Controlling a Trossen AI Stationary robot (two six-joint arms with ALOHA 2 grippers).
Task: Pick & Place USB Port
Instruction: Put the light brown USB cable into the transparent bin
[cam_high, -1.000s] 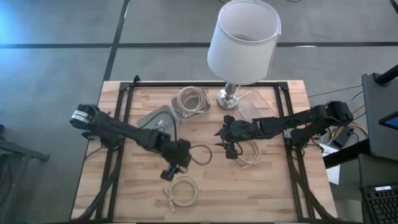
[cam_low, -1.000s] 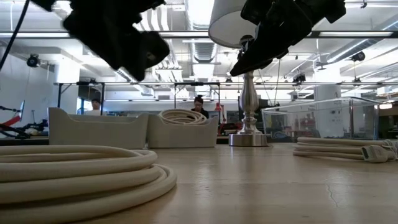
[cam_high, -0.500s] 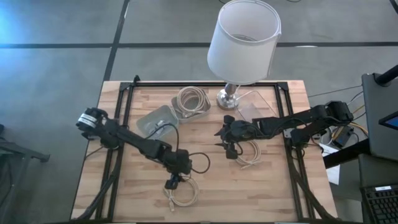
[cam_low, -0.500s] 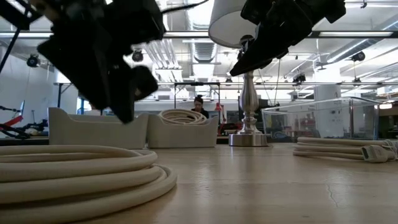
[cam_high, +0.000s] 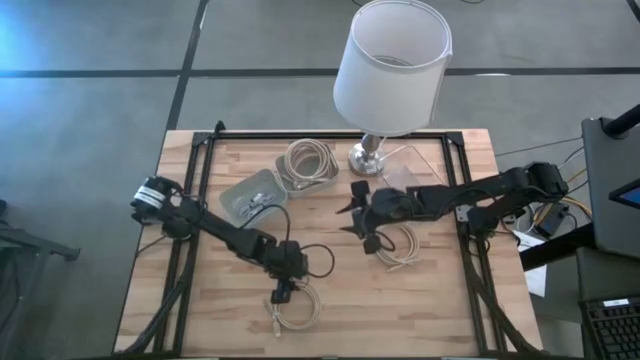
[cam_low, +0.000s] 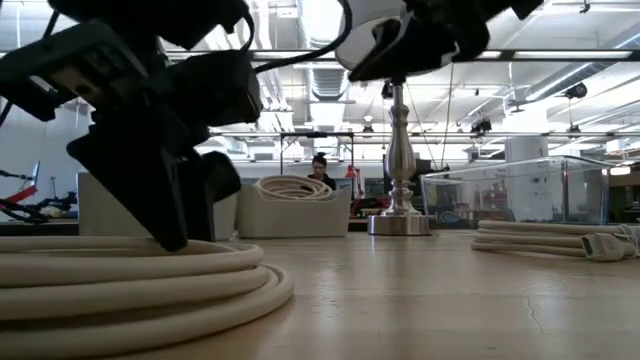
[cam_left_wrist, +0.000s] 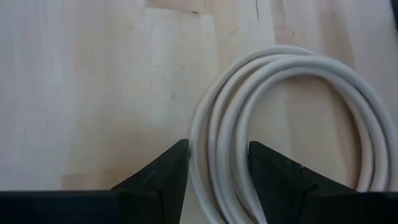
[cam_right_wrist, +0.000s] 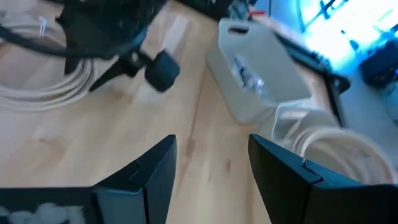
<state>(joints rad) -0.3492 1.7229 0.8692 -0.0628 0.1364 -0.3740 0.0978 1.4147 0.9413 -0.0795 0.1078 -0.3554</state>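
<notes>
The left gripper (cam_high: 279, 296) is down at the near edge of the wooden slatted table (cam_high: 180, 300), around six o'clock. Its fingers (cam_left_wrist: 158, 177) are narrowly parted, straddling the strands of a coiled cream USB cable (cam_high: 295, 308) but not clamped on them. The right gripper (cam_high: 352, 212) hovers mid-table with jaws part open, empty. A second cream coil (cam_high: 400, 247) lies just beside it at four o'clock. A third coil sits in the grey plastic tray (cam_high: 309, 161) towards twelve, beside the white-shaded lamp (cam_high: 392, 65).
</notes>
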